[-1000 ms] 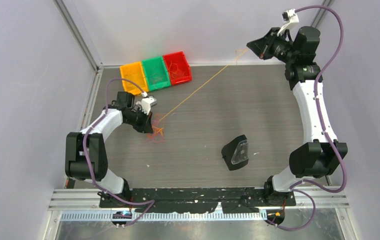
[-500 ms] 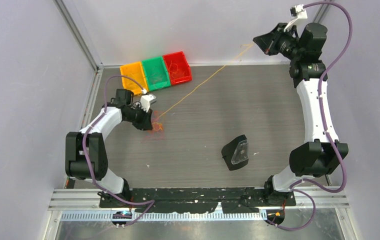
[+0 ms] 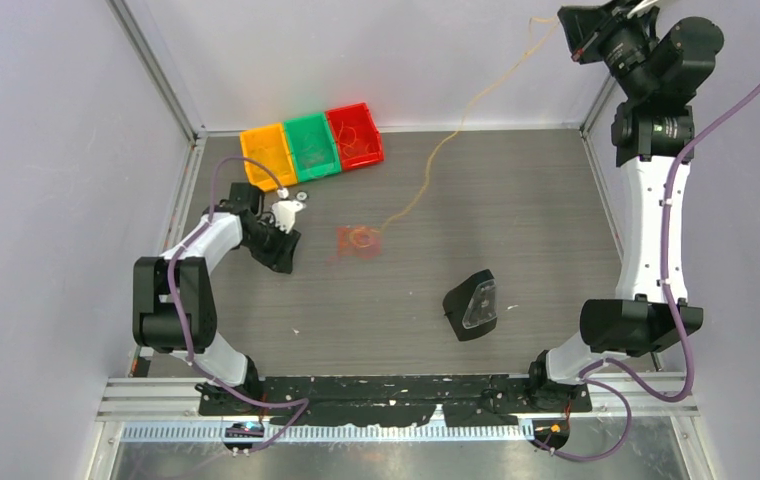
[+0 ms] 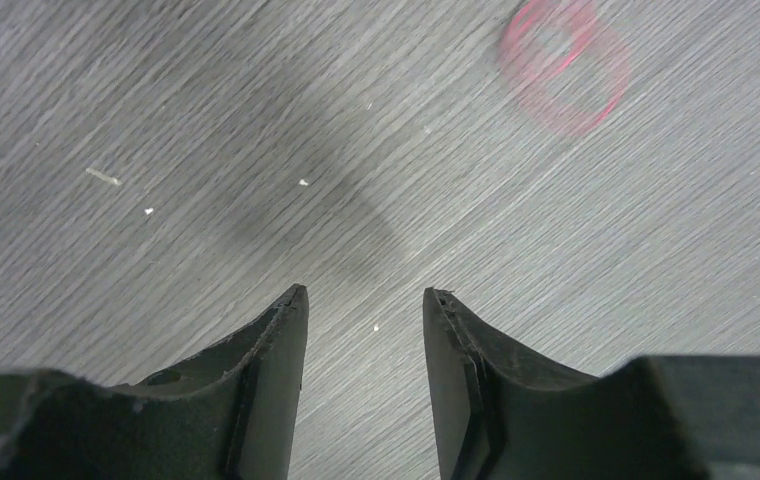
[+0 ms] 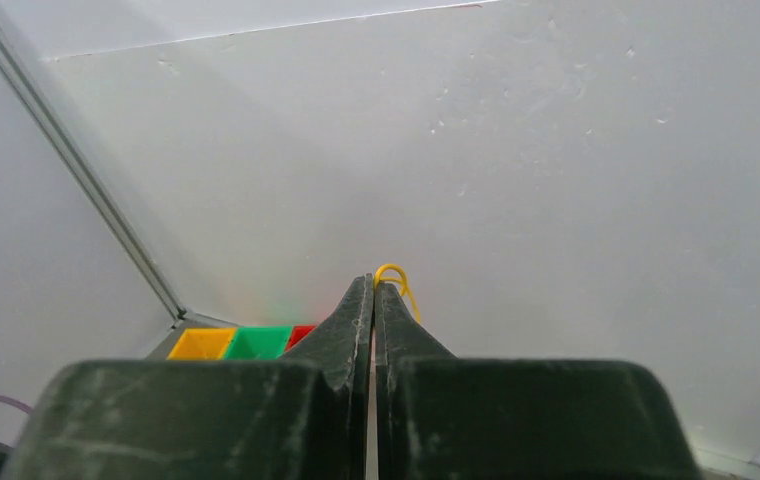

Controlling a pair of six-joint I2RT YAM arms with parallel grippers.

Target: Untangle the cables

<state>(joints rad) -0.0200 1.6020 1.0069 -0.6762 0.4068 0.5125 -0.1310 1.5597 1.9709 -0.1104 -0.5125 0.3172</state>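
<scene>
The cables are still tangled together. A thin yellow cable (image 3: 434, 155) hangs in a slack curve from my right gripper (image 3: 564, 14), raised high at the back right, down to the table. Those jaws are shut on it, and its yellow loop (image 5: 393, 273) pokes out at the gripper's (image 5: 374, 281) tips. The cable's low end meets a blurred red bunch (image 3: 358, 240) lying mid-table. My left gripper (image 3: 282, 252) stands open and empty just above the table, left of that bunch. In the left wrist view the gripper (image 4: 366, 294) holds nothing, and the red loops (image 4: 562, 64) lie ahead to the right.
Orange (image 3: 268, 152), green (image 3: 313, 146) and red (image 3: 355, 135) bins sit in a row at the back left. The red one holds some thin wire. A black object with a clear face (image 3: 473, 305) lies right of centre. Small white bits lie near the left gripper.
My left gripper opened, let go of the bunch and drew back left. The right arm rose up and to the right with the yellow cable, dragging the red bunch rightward across the table.
</scene>
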